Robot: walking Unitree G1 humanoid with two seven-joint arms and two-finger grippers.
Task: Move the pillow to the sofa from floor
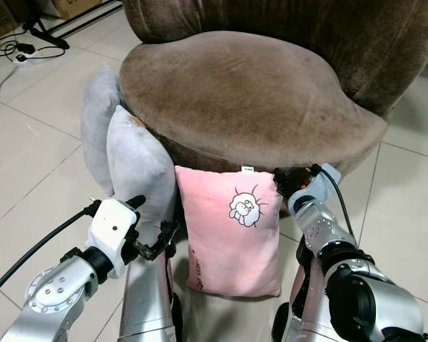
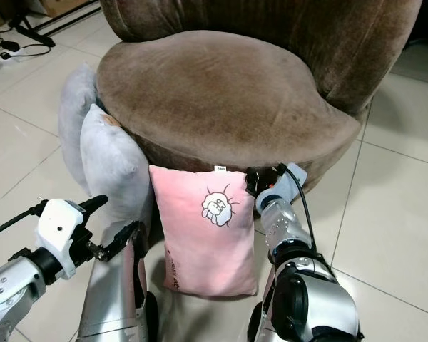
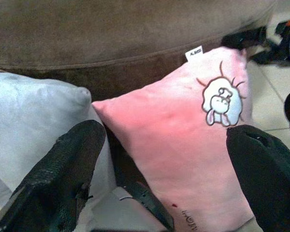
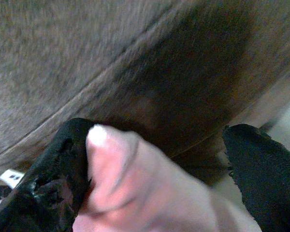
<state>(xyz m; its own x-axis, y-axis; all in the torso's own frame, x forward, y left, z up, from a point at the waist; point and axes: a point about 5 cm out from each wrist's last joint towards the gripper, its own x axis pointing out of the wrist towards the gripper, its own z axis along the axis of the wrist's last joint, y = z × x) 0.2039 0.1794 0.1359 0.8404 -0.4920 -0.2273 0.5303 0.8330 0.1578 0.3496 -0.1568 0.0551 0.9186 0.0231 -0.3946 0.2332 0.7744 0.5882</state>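
Up close, the right gripper [image 4: 154, 164] has its jaws spread wide around the upper corner of the pink pillow [image 1: 232, 231], one finger touching the fabric, the other apart from it. Meanwhile the left gripper [image 1: 153, 224] is also wide open, just beside the pillow's other edge without touching. That pillow stands upright on the tiled floor [image 1: 28, 149], leaning against the brown sofa [image 1: 250, 92], with a grey cushion [image 1: 132, 160] beside it.

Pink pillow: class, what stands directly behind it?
The pink pillow stands upright on the floor, leaning against the brown sofa's front. Behind it is the sofa base; the covered stretch of that base is hidden. A grey pillow leans beside it.
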